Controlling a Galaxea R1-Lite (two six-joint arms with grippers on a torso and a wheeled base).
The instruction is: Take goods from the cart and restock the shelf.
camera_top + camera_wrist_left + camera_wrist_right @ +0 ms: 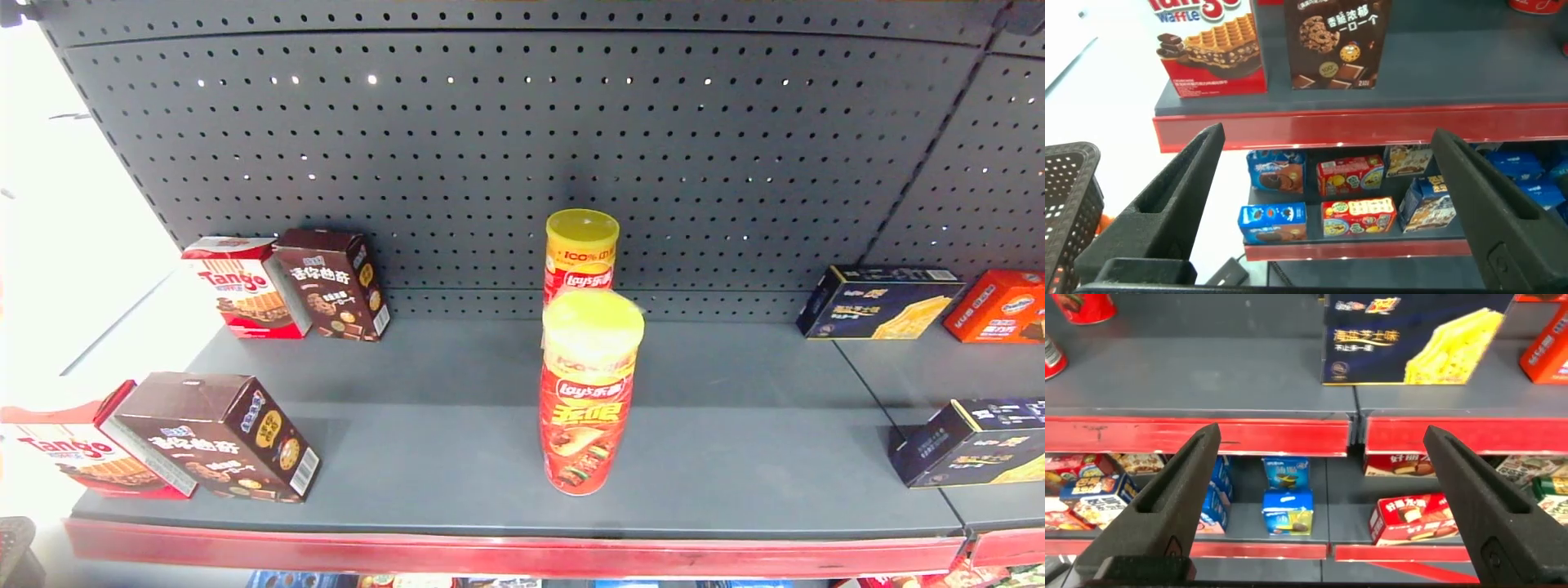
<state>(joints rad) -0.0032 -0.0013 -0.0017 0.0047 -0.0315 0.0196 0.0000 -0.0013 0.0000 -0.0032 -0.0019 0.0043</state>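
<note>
While head cam looks down on the grey shelf (457,457) w/ its red front lip, both wrist cams sit lower, in front of that lip, and also catch a lower tier (1355,247) packed w/ small snack boxes. Left wrist cam adds a black mesh basket (1069,196). Left gripper (1327,135) and right gripper (1321,431) are spread wide, nothing held, short of the shelf. Navy box (1413,339) sits just past right gripper, cookie box (1335,41) past left. Front chip can (586,400) stands upright mid-shelf, rear chip can (580,253) right behind. Both have red bodies and yellow lids.
</note>
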